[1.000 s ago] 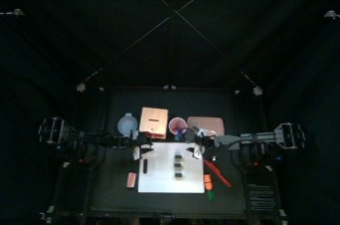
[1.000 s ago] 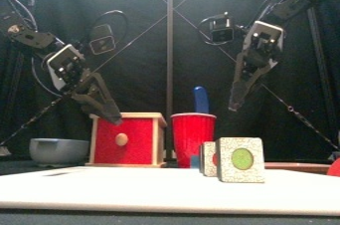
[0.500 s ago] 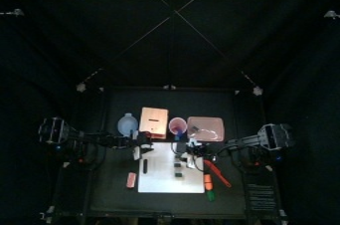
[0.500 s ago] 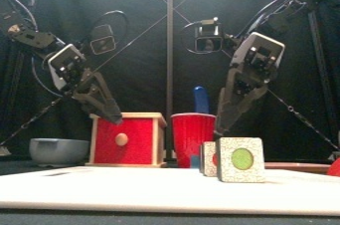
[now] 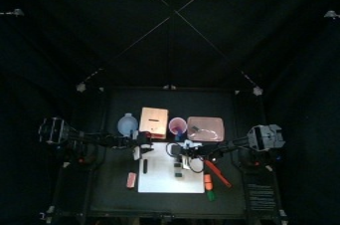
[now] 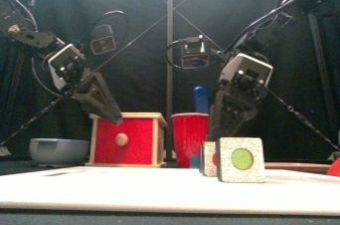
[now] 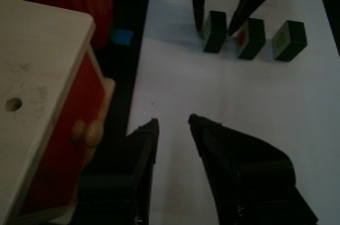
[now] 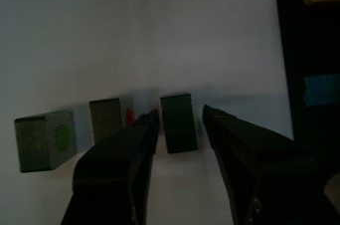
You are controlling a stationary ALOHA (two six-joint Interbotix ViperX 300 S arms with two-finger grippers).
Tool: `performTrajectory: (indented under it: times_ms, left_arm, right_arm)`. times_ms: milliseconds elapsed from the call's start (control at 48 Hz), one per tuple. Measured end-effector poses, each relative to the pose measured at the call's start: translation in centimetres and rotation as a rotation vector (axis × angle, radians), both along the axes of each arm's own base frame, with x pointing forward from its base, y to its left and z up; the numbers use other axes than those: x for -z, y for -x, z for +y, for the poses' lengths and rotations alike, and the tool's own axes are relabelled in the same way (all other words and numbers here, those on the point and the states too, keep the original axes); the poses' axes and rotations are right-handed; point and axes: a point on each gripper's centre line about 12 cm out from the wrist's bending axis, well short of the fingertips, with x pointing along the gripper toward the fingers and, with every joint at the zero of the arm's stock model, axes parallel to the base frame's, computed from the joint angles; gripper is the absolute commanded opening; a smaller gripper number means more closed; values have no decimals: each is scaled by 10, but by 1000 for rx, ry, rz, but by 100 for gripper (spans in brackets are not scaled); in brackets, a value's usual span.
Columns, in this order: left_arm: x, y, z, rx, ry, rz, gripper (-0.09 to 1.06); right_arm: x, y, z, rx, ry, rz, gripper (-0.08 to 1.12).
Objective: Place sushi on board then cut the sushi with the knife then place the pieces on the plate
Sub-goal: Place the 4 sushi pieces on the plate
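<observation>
The toy sushi roll of dark green blocks (image 7: 249, 42) stands on the white cutting board (image 6: 146, 191) as three separate pieces set in a short row, with gaps between them. From the front, the nearest piece shows a pale face with a green centre.

The right arm reaches in over the board. Its pincer (image 8: 181, 110) is open, and in its own wrist view the end piece of the row lies between the two jaw tips. Whether the jaws touch that piece cannot be told. The left wrist view also shows those jaws coming down on either side of the end piece.

The left pincer (image 7: 174, 121) hangs above the board's left part with its jaws apart and nothing between them. It is just beside the pale wooden box with a red drawer front (image 6: 126, 139) and well apart from the sushi pieces.

Behind the board on the black surface (image 5: 113, 194), the blue-grey bowl (image 6: 60, 150) sits at the left, then the wooden box. Next comes the red cup (image 6: 193, 134) with a blue toy knife (image 6: 201, 98) standing in it. The flat pink tray (image 5: 205, 126) lies at the right of that row. A red toy knife (image 5: 217, 176) lies at the board's right edge.
</observation>
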Motion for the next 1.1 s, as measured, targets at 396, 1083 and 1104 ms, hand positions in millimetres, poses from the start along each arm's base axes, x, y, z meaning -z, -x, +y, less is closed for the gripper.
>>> performTrajectory:
  times_ms: [396, 1083, 1104]
  left_arm:
    - [0, 0, -1, 3, 0, 2, 73]
    - [0, 0, 0, 0, 0, 0, 73]
    - [0, 0, 0, -1, 0, 0, 73]
  right_arm:
    - [-52, 30, -13, 57, 22, 15, 58]
    - [-45, 157, -124, 494, 45, 95, 59]
    - [-43, 158, -125, 495, 42, 95, 59]
